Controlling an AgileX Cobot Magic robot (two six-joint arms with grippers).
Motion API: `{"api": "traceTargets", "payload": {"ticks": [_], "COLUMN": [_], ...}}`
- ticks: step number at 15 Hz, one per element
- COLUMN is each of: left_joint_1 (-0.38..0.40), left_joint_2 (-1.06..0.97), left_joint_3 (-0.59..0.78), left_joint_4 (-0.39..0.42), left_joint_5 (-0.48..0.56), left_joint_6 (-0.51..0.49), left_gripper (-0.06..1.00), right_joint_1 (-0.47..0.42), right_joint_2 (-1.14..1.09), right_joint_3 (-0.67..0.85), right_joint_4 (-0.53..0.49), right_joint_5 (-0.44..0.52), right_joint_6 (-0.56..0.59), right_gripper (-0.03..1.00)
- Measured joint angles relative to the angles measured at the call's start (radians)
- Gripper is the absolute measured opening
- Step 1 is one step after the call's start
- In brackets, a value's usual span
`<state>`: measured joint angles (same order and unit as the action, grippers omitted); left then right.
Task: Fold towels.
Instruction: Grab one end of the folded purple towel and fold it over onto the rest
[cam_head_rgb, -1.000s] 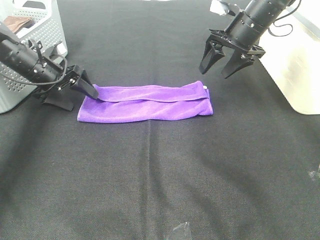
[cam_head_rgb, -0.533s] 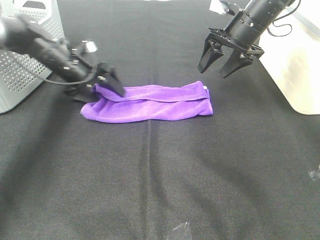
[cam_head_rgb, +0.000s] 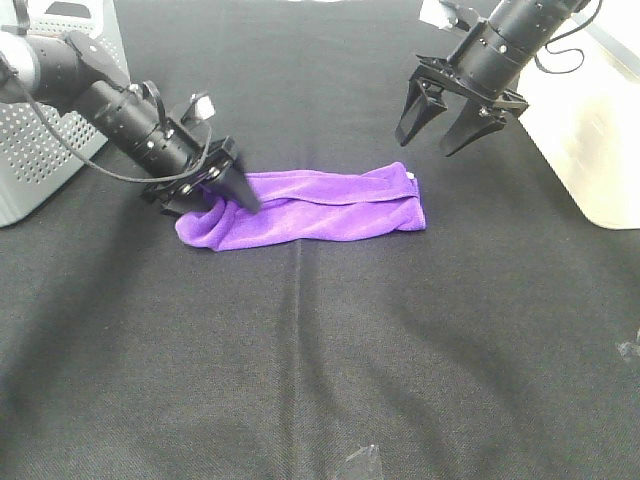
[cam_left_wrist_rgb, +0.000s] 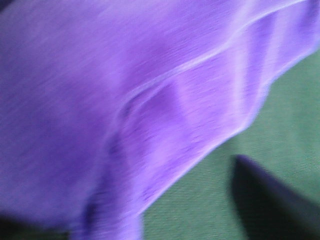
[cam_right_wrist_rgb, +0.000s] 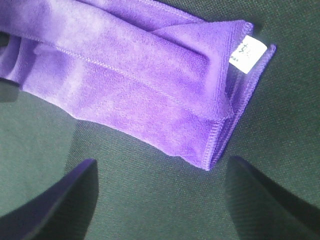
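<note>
The towel (cam_head_rgb: 330, 205) lies on the desk (cam_head_rgb: 300, 350) as a folded strip, long axis left to right across the upper middle of the frame. Our left pincer (cam_head_rgb: 222, 195) sits at its bunched left end; it does not grip yet; whether it is closing, we cannot tell. Our right pincer (cam_head_rgb: 425, 146) hangs wide open, empty, near the right end.

Plush purple microfibre towel (cam_head_rgb: 320, 205), stitched hem

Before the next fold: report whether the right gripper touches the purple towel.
Apart. The right wrist view shows bare black cloth between the open right gripper and the purple towel.
</note>
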<state>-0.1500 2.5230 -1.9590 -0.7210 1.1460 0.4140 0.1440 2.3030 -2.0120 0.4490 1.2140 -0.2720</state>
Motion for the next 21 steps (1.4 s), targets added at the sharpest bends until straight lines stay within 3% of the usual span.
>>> {"api": "traceTargets", "payload": {"ticks": [3, 4, 5, 8, 14, 21], "left_joint_1": [0.004, 0.009, 0.010, 0.011, 0.052, -0.092], "left_joint_2": [0.006, 0.009, 0.009, -0.002, -0.094, -0.094], "left_joint_3": [0.000, 0.000, 0.000, 0.003, 0.010, -0.153], "left_joint_4": [0.079, 0.093, 0.096, 0.115, 0.249, 0.262], "left_joint_5": [-0.025, -0.033, -0.036, -0.045, -0.050, -0.007], "left_joint_6": [-0.060, -0.059, -0.059, -0.059, -0.059, -0.081], "left_gripper": [0.27, 0.07, 0.03, 0.03, 0.03, 0.03], "right_joint_1": [0.000, 0.000, 0.000, 0.000, 0.000, 0.000], "right_joint_2": [0.000, 0.000, 0.000, 0.000, -0.048, -0.170], "right_joint_3": [0.000, 0.000, 0.000, 0.000, 0.000, 0.000], "right_joint_4": [0.003, 0.015, 0.021, 0.024, 0.019, 0.015], "right_joint_5": [0.000, 0.000, 0.000, 0.000, 0.000, 0.001], "right_joint_6": [0.002, 0.002, 0.002, 0.005, 0.052, 0.055], "right_gripper": [0.68, 0.68, 0.68, 0.68, 0.68, 0.68]}}
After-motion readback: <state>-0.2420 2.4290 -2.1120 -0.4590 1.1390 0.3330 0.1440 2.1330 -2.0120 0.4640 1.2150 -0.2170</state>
